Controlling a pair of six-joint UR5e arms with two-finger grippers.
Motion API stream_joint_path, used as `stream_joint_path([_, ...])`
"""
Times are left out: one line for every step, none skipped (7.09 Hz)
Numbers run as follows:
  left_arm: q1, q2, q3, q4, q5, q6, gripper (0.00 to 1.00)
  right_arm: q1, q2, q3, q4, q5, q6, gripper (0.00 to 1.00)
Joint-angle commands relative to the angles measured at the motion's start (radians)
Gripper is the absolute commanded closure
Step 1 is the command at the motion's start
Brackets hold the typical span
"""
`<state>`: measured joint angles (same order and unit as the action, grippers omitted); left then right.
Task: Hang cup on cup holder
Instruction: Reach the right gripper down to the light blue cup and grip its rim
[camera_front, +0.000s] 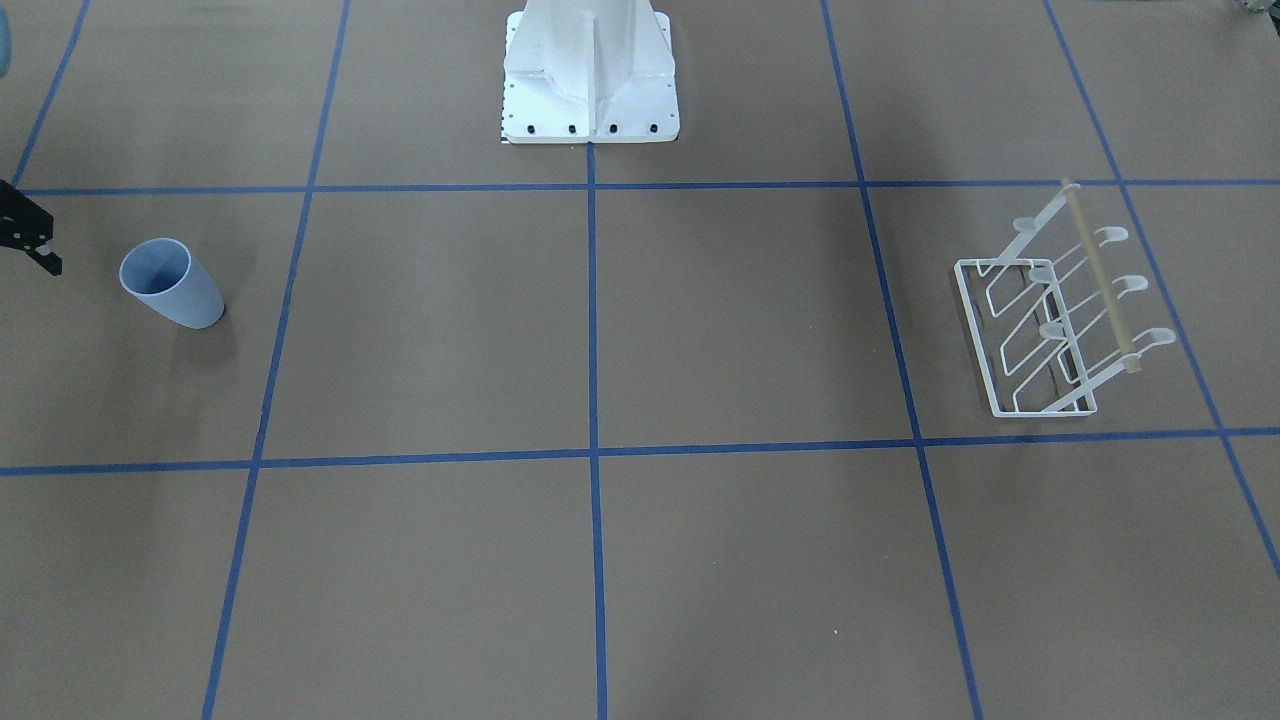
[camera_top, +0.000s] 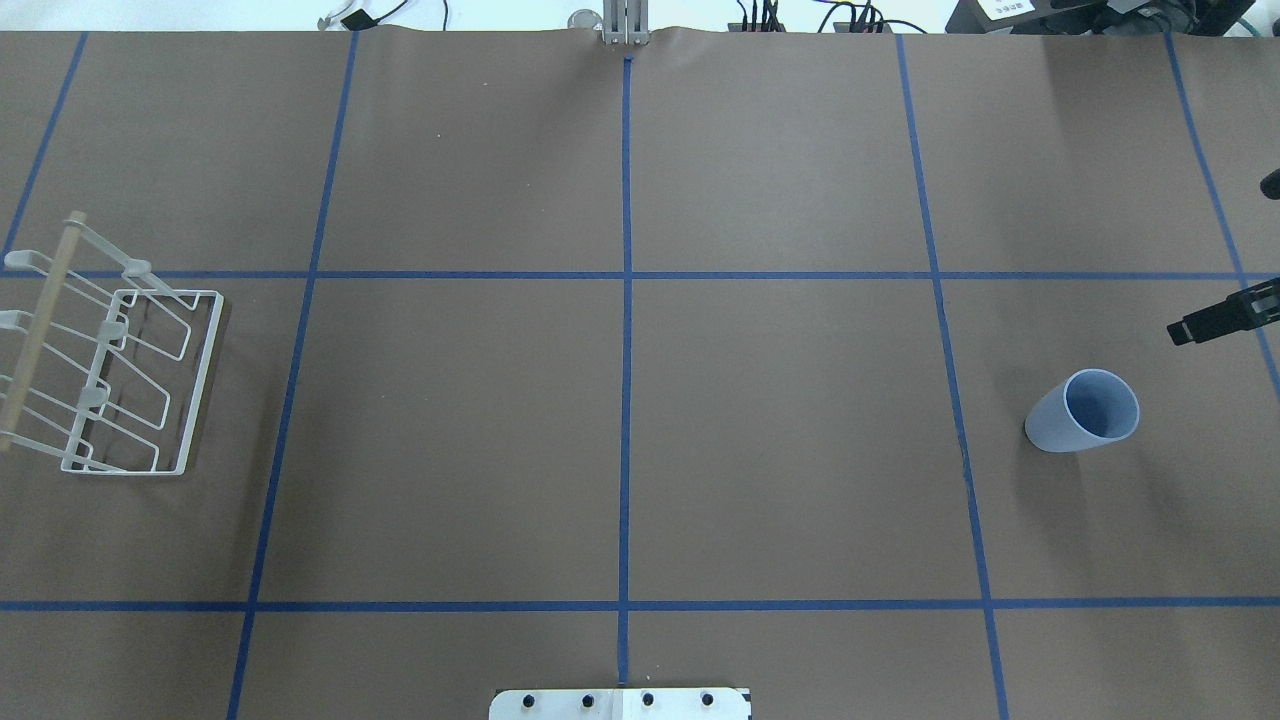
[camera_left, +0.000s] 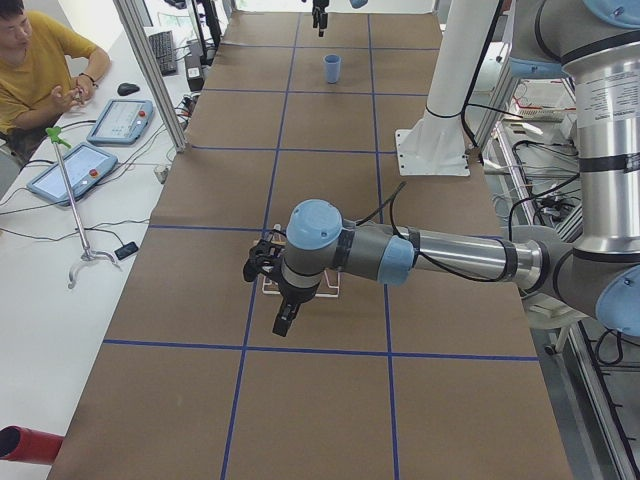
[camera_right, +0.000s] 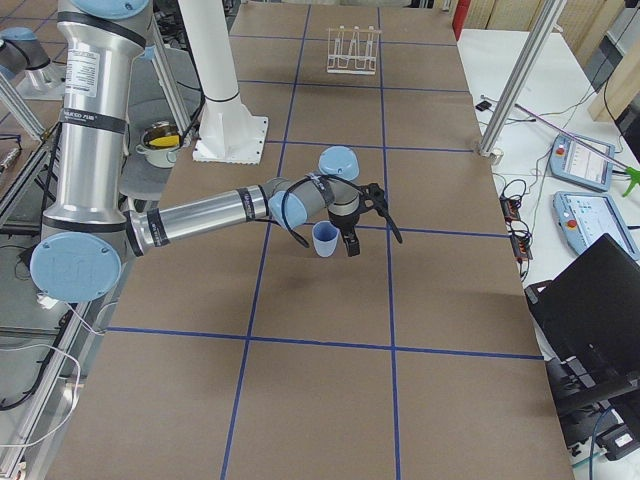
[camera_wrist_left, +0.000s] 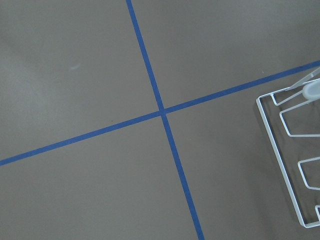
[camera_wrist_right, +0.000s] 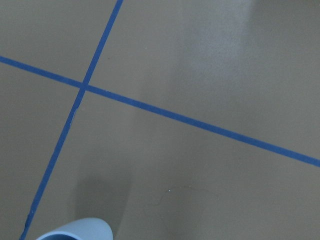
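Observation:
The pale blue-grey cup (camera_front: 170, 283) stands upright on the brown table on the robot's right side; it also shows in the overhead view (camera_top: 1085, 412) and at the bottom of the right wrist view (camera_wrist_right: 75, 231). My right gripper (camera_top: 1225, 258) hangs just beyond the cup at the view's edge with its jaws apart and empty; the right side view (camera_right: 372, 240) shows it beside the cup. The white wire cup holder (camera_front: 1050, 320) with its wooden rod stands on the robot's left side (camera_top: 110, 370) with nothing on it. My left gripper (camera_left: 272, 300) hovers near it, empty; I cannot tell whether its jaws are open or closed.
The white robot pedestal (camera_front: 590, 90) stands at the table's robot-side edge. Blue tape lines (camera_top: 626, 400) divide the brown table into squares. An operator (camera_left: 40, 80) sits beside a side desk with teach pendants (camera_left: 120, 120).

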<state>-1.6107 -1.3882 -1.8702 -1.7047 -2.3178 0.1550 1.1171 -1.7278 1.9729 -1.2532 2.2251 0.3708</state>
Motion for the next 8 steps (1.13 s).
stream_joint_path([0.000, 0.008, 0.002, -0.021, 0.000, 0.000, 0.01, -0.130, -0.061, 0.017, 0.064, -0.085, 0.059, 0.01])
stream_joint_path([0.000, 0.008, 0.002, -0.026, 0.000, 0.000, 0.01, -0.163, -0.061, 0.015, 0.066, -0.087, 0.069, 0.03])
stream_joint_path([0.000, 0.008, 0.003, -0.026, 0.000, 0.000, 0.01, -0.178, -0.059, 0.014, 0.066, -0.087, 0.069, 0.12])
stream_joint_path([0.000, 0.008, 0.002, -0.026, 0.000, 0.000, 0.01, -0.198, -0.055, 0.009, 0.067, -0.085, 0.069, 0.27])
stream_joint_path([0.000, 0.008, 0.003, -0.027, 0.000, 0.000, 0.01, -0.213, -0.053, 0.004, 0.067, -0.085, 0.069, 0.37])
stream_joint_path([0.000, 0.008, 0.003, -0.027, 0.000, 0.000, 0.01, -0.221, -0.050, -0.020, 0.093, -0.085, 0.068, 0.44])
stream_joint_path([0.000, 0.008, 0.003, -0.027, 0.000, 0.000, 0.01, -0.223, -0.049, -0.052, 0.139, -0.087, 0.068, 0.58])
stream_joint_path([0.000, 0.008, 0.011, -0.035, 0.000, 0.000, 0.01, -0.223, -0.046, -0.051, 0.146, -0.087, 0.068, 1.00])
